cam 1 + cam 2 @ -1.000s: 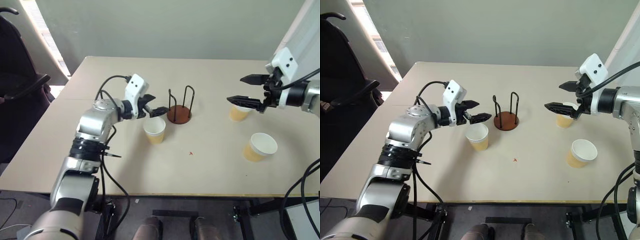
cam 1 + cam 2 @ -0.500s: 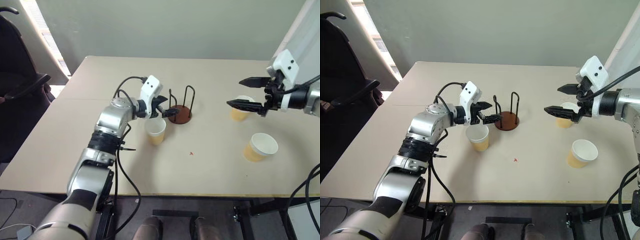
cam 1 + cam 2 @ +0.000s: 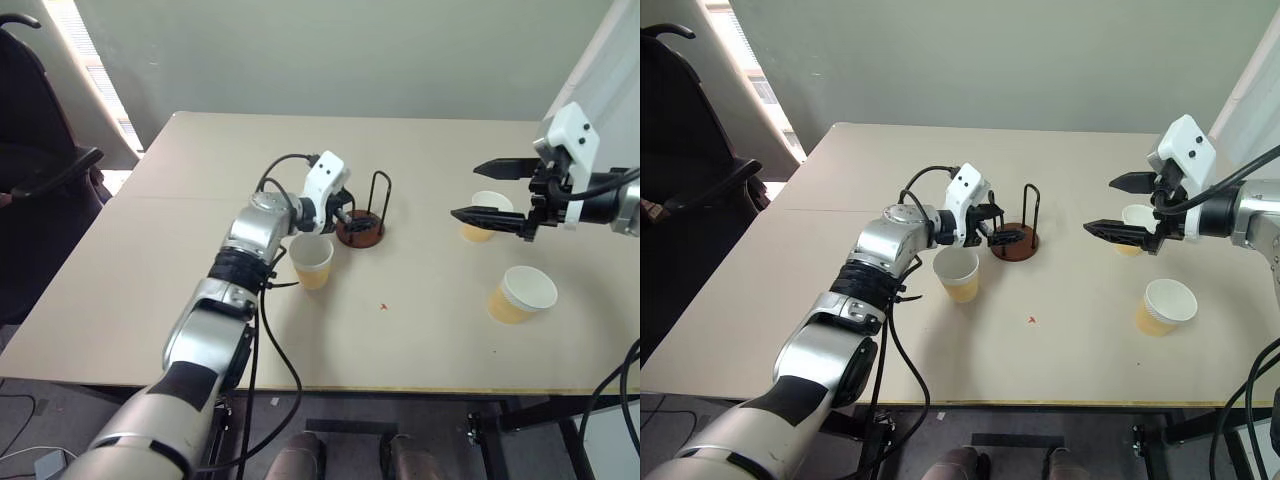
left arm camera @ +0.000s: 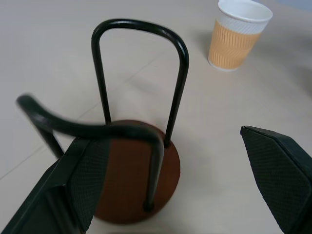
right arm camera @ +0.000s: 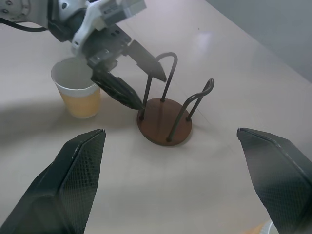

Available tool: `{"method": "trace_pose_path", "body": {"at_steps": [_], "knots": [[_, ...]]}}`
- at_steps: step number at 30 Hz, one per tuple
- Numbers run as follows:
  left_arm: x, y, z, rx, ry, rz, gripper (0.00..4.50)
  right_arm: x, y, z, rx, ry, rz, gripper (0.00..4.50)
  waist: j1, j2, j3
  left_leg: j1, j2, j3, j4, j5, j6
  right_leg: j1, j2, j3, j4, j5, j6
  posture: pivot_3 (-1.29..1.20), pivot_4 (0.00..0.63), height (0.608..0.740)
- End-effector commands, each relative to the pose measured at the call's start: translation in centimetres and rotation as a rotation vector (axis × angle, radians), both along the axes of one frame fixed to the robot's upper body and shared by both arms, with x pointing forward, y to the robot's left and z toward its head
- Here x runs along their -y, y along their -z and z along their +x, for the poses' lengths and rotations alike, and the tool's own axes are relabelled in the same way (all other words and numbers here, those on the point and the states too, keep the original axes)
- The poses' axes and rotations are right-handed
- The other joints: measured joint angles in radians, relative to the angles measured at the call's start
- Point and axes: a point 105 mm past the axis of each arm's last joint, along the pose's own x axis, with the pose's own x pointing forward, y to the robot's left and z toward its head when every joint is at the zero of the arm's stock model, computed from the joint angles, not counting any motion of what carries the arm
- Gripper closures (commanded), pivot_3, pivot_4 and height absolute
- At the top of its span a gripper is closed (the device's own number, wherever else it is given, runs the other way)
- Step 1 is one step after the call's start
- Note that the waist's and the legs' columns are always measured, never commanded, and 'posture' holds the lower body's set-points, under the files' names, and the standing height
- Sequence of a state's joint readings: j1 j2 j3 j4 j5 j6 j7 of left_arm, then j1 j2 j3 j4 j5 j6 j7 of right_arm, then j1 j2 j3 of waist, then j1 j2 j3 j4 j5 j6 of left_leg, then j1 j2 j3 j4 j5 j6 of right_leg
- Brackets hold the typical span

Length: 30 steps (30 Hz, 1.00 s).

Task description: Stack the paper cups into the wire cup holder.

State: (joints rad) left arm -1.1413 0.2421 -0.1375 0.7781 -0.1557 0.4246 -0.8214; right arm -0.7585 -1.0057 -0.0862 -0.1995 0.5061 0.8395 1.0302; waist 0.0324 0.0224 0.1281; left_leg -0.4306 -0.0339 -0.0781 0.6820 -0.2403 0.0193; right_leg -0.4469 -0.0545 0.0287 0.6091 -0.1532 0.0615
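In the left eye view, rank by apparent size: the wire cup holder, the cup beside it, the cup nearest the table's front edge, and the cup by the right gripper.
1. Wire cup holder, tallest.
2. Cup beside it and front cup: the front cup looks larger.
3. Cup by the right gripper: looks smallest, but it stands farther back and the gripper partly hides it.

left pincer (image 3: 997, 224) open, right pincer (image 3: 1110, 205) open

Beige table (image 3: 420, 330), wire cup holder (image 3: 359, 228) near centre, three paper cups (image 3: 311, 261) (image 3: 519, 293) (image 3: 482, 214) standing upright, apart
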Motion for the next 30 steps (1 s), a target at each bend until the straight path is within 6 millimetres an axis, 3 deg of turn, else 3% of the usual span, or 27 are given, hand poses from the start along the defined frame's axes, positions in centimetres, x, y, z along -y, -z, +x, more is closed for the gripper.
{"method": "trace_pose_path", "body": {"at_steps": [1, 2, 5, 16, 24, 30], "knots": [[0.9, -1.9, 0.5, 0.064, -0.005, -0.027, 0.0, 0.4, -1.6, -0.7, 0.063, 0.013, 0.002, 0.02, 0.0, 0.0, 0.0, 0.0, 0.0, 0.0, 0.0, 0.0, 0.0, 0.0, 0.0, 0.0, 0.0, 0.0, 0.0, 0.0, 0.15, 0.74], [1.0, -2.0, 0.5, 0.066, -0.004, -0.03, 0.0, 0.4, -1.6, -0.7, 0.063, 0.014, 0.002, 0.02, 0.0, 0.0, 0.0, 0.0, 0.0, 0.0, 0.0, 0.0, 0.0, 0.0, 0.0, 0.0, 0.0, 0.0, 0.0, 0.0, 0.15, 0.74], [1.1, -2.3, 0.6, 0.077, 0.002, -0.038, 0.55, 0.5, -1.5, -0.7, 0.062, 0.022, 0.001, 0.0, 0.0, 0.0, 0.0, 0.0, 0.0, 0.0, 0.0, 0.0, 0.001, 0.0, 0.0, 0.0, 0.0, 0.0, 0.001, 0.0, 0.15, 0.74], [0.1, -3.0, 0.7, 0.101, -0.003, -0.053, 4.47, 0.7, -1.2, -0.7, 0.056, 0.032, 0.005, 0.0, 0.001, 0.0, 0.0, -0.001, 0.0, 0.001, 0.001, 0.001, 0.002, 0.0, 0.0, 0.001, 0.0, -0.001, 0.002, 0.0, 0.15, 0.74], [0.3, -2.9, 0.1, 0.095, 0.042, -0.066, 4.47, 0.9, -1.2, -0.7, 0.057, 0.036, -0.002, 0.0, 0.001, 0.0, 0.0, -0.001, 0.0, 0.001, 0.001, 0.001, 0.002, 0.0, 0.0, 0.001, 0.0, -0.001, 0.002, 0.0, 0.15, 0.74], [1.7, -3.7, -2.5, 0.115, 0.226, -0.049, 4.47, 1.8, -2.1, -2.0, 0.047, 0.046, -0.017, 0.0, 0.004, 0.0, 0.0, -0.005, -0.001, 0.001, 0.002, 0.002, 0.003, -0.003, 0.0, 0.001, -0.001, -0.001, 0.003, 0.0, 0.15, 0.74]]}}
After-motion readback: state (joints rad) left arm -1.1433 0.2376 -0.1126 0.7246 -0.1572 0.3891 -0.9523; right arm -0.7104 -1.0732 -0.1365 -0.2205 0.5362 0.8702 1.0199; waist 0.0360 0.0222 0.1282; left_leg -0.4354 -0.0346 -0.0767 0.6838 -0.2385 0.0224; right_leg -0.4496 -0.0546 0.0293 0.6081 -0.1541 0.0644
